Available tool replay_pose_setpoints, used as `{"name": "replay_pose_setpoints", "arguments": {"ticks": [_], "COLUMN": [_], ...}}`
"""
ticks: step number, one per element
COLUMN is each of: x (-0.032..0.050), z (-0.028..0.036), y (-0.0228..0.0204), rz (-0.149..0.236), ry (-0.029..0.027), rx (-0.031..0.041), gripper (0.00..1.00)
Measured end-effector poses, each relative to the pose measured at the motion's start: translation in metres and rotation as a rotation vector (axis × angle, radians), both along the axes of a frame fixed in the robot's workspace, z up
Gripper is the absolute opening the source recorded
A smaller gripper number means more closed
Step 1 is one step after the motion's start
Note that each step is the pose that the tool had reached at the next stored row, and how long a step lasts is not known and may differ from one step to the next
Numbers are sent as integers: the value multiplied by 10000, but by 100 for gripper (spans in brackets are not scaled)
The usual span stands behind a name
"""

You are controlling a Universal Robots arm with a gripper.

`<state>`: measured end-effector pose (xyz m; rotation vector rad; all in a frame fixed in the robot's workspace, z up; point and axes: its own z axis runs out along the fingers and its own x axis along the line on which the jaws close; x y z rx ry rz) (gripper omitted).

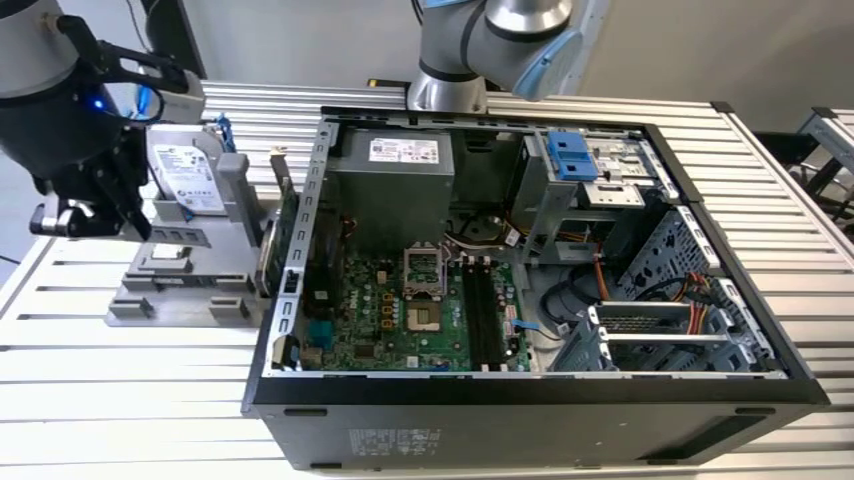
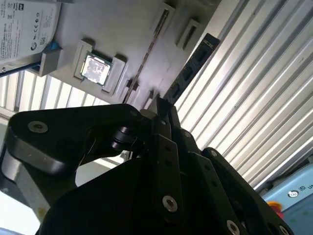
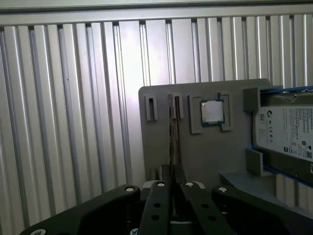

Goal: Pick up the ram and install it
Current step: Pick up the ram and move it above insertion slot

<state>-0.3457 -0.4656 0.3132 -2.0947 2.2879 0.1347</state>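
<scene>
While the black gripper's (image 3: 172,169) jaws pinch the thin dark-green ram stick (image 2: 190,66) at the grey parts holder (image 3: 205,156), pickup is underway. Black motherboard slots (image 1: 483,315) appear empty.

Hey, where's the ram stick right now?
In the first wrist view the ram sits edge-on between the gripper's fingertips, over the grey holder, near the processor chip. That holder is at the exterior view's left, outside the computer case.
</scene>
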Motion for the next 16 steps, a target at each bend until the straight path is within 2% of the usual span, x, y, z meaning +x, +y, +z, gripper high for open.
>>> {"name": "replay_pose_setpoints", "arguments": {"ticks": [16], "x": [0], "z": [317], "y": [0], "rz": [293], "ry": [0], "rx": [0], "gripper": [0]}}
